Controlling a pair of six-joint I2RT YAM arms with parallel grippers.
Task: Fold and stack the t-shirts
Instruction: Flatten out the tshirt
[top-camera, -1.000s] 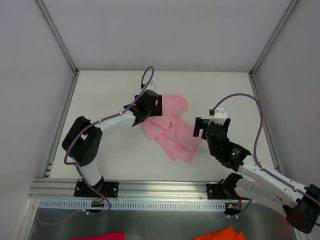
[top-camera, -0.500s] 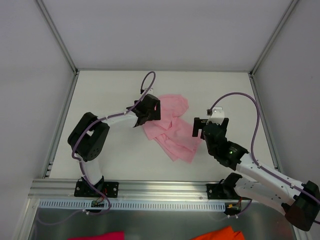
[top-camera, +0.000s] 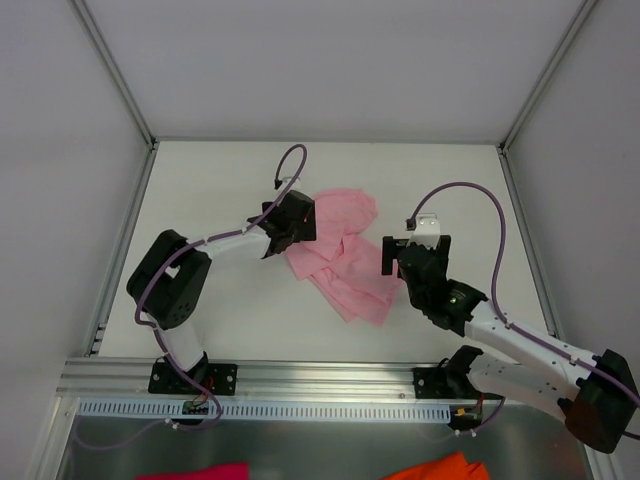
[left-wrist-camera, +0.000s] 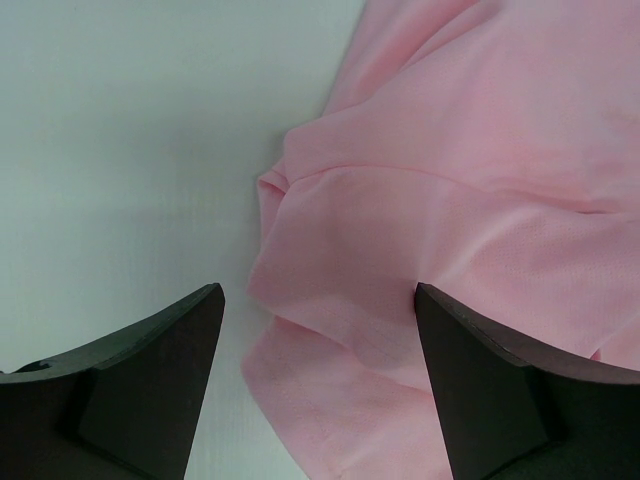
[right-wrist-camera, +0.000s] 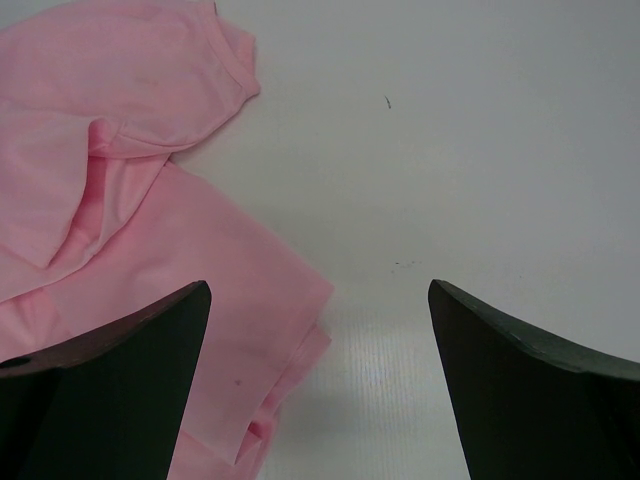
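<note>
**Both arms at the crumpled shirt, nothing gripped**

Location: the light pink short-sleeved cloth t-shirt (top-camera: 335, 255) lies bunched mid-table on the white tabletop (top-camera: 220, 190), between the two arms. It is not flat; layers overlap and one corner points toward the near edge.

Left gripper (left-wrist-camera: 320, 400): jaws spread wide, holding nothing. It hangs over the shirt's left margin, with a rolled hem and soft ridge below. Whether the tips touch cloth, I cannot tell.

Right gripper (right-wrist-camera: 320, 390): jaws fully apart, empty. It sits over the shirt's right edge, pink cloth under one finger and bare table under the other.

Material: thin, limp knit with a fine weave. It holds shallow creases and stacks in loose flaps. The hems are slightly thicker and curl. The table is smooth and matte, so the cloth will likely slide when dragged.

Step, as I judge it: spreading the shirt before any fold.
- Pinch a single layer at a hem or sleeve edge, not the bunched middle.
- Have both arms grip opposite edges and pull apart evenly, low to the table.
- Watch for catching two layers at once, which would drag the heap rather than open it.
</note>
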